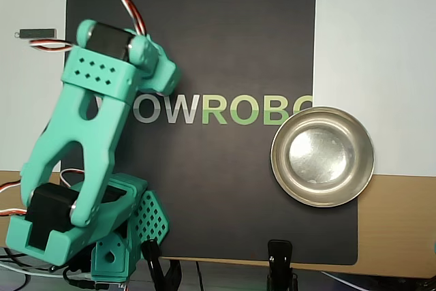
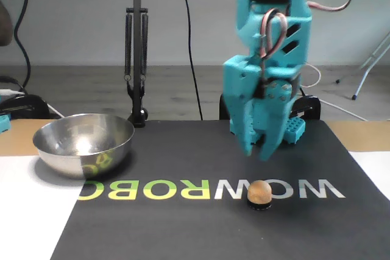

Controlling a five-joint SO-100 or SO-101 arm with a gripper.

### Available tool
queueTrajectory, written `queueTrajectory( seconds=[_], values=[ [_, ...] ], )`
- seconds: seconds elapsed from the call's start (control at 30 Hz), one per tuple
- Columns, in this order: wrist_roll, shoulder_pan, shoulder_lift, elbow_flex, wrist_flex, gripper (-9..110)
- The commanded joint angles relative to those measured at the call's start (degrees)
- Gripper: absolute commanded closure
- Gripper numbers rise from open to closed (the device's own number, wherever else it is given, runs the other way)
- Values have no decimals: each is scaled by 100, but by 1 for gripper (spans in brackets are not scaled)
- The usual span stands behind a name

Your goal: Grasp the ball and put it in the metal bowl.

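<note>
one small tan wooden ball [image 2: 259, 192] waits on its dark ring stand.
it sits almost directly beneath the teal two-finger claw [image 2: 258, 152], fingers nearly closed, empty; round steel bowl [image 2: 83, 144] well apart.

A hobby robotics workbench in an office-like room is suggested; a black mat [image 2: 201, 211] printed with a robotics brand is laid on the table [image 1: 402, 230]; cables [image 2: 186, 35] are hung against a plain wall.

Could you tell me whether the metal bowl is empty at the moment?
Empty: the metal bowl shows only bare steel overhead; the ball sits on the mat.
</note>
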Motion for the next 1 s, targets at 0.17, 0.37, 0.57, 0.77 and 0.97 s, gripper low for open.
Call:
queueTrajectory(
  seconds=[0.17,0.37,0.57,0.77,0.97],
  values=[
    [-44,-26,132,290,-18,78],
    [-44,-9,132,316,-97,78],
    [-44,0,123,633,-457,78],
    [-44,0,123,949,-773,78],
    [-9,-26,132,905,-773,78]
  ],
)
